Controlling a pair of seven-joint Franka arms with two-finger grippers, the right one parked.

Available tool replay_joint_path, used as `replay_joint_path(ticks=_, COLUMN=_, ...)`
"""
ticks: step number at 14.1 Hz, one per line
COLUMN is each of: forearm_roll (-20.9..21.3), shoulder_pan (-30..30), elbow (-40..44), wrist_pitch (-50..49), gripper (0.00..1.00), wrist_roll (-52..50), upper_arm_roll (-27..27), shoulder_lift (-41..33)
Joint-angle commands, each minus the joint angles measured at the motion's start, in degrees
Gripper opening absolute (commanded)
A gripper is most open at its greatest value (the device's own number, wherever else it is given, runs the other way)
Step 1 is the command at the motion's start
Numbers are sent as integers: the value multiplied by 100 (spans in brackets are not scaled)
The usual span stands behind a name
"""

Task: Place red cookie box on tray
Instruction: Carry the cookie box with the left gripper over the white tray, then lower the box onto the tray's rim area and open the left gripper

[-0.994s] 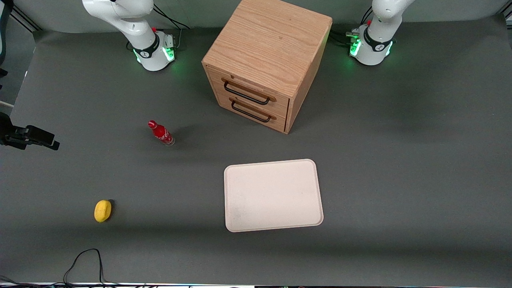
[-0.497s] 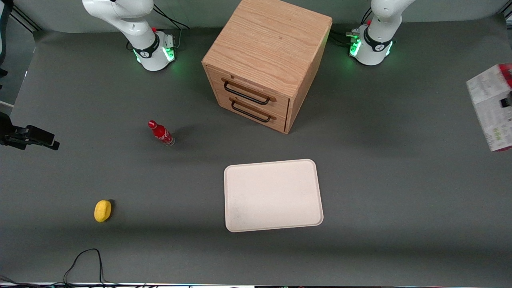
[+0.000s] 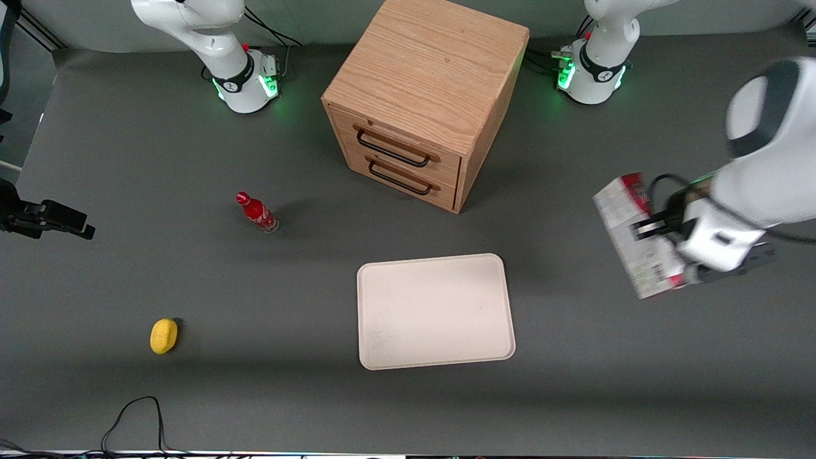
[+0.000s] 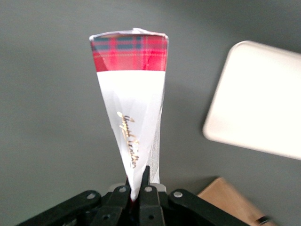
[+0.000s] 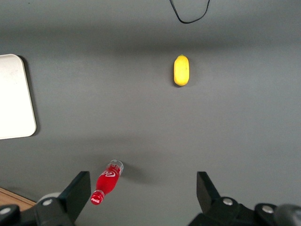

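Tray [image 3: 435, 311] is sitting bare on surface, nearer the camera than cabinet [image 3: 424, 95]. Box [image 3: 634, 248] is coming in fast from working arm's end, airborne, w/ gripper [image 3: 650, 228] pinching it. Approaching tray, not over it yet; carry is ongoing.

The red cookie box [image 3: 634, 245] is showing a pale grey-white printed face with red at its ends (in the wrist view, a red tartan band [image 4: 129, 52] and gold script on white). The tray [image 3: 435, 311] is looking cream-white on the dark grey table [image 3: 127, 140]. The gripper [image 4: 136, 190], black-fingered, is clamping the box. The cabinet [image 3: 424, 95] is light oak with black handles.
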Motion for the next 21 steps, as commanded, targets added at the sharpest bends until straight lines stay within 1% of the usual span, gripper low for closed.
replay_joint_path(ticks=1, forearm_roll=256, shoulder_pan=-796, elbow=1263, wrist_pitch=35, gripper=0, wrist_roll=-876, upper_arm_roll=128, shoulder_lift=1145)
replay_joint_path(ticks=2, forearm_roll=405, shoulder_pan=-998, elbow=1562, wrist_pitch=131, gripper=0, wrist_roll=-956, upper_arm_roll=137, shoulder_lift=1497)
replay_joint_path(ticks=3, forearm_roll=650, shoulder_pan=-1218, elbow=1713, wrist_pitch=254, gripper=0, wrist_roll=-957, upper_arm_roll=145, shoulder_lift=1787)
replay_joint_path(ticks=4, forearm_roll=1018, shoulder_pan=-1472, elbow=1741, wrist_pitch=464, gripper=0, wrist_roll=-948, upper_arm_roll=172, shoulder_lift=1999)
replay_joint_path(ticks=5, forearm_roll=1221, shoulder_pan=-1579, elbow=1732, wrist_pitch=649, gripper=0, wrist_roll=-913, upper_arm_roll=241, shoulder_lift=2184)
replay_joint_path(ticks=7, forearm_roll=1485, shoulder_pan=-1825, elbow=1741, wrist_pitch=817, gripper=0, wrist_roll=-625, upper_arm_roll=295, shoulder_lift=2448)
replay_joint_path(ticks=8, forearm_roll=1626, shoulder_pan=-2009, elbow=1776, wrist_pitch=844, gripper=0, wrist_roll=-493, upper_arm_roll=425, shoulder_lift=2528)
replay_joint_path(ticks=10, forearm_roll=1645, shoulder_pan=-2343, elbow=1864, wrist_pitch=1019, gripper=0, wrist_roll=-474, upper_arm_roll=698, shoulder_lift=2686)
replay_joint_path(ticks=11, forearm_roll=1645, shoulder_pan=-2388, elbow=1864, wrist_pitch=1141, gripper=0, wrist_roll=-465, upper_arm_roll=717, shoulder_lift=2782)
replay_joint_path(ticks=14, forearm_roll=1637, shoulder_pan=-2389, elbow=1864, wrist_pitch=1476, gripper=0, wrist_roll=-474, upper_arm_roll=708, shoulder_lift=2976)
replay_joint_path(ticks=18, forearm_roll=1602, shoulder_pan=-2397, elbow=1855, wrist_pitch=1643, gripper=0, wrist_roll=-544, upper_arm_roll=717, shoulder_lift=3161)
replay_joint_path(ticks=21, forearm_roll=1435, shoulder_pan=-2397, elbow=1855, wrist_pitch=1652, gripper=0, wrist_roll=-684, upper_arm_roll=708, shoulder_lift=3214)
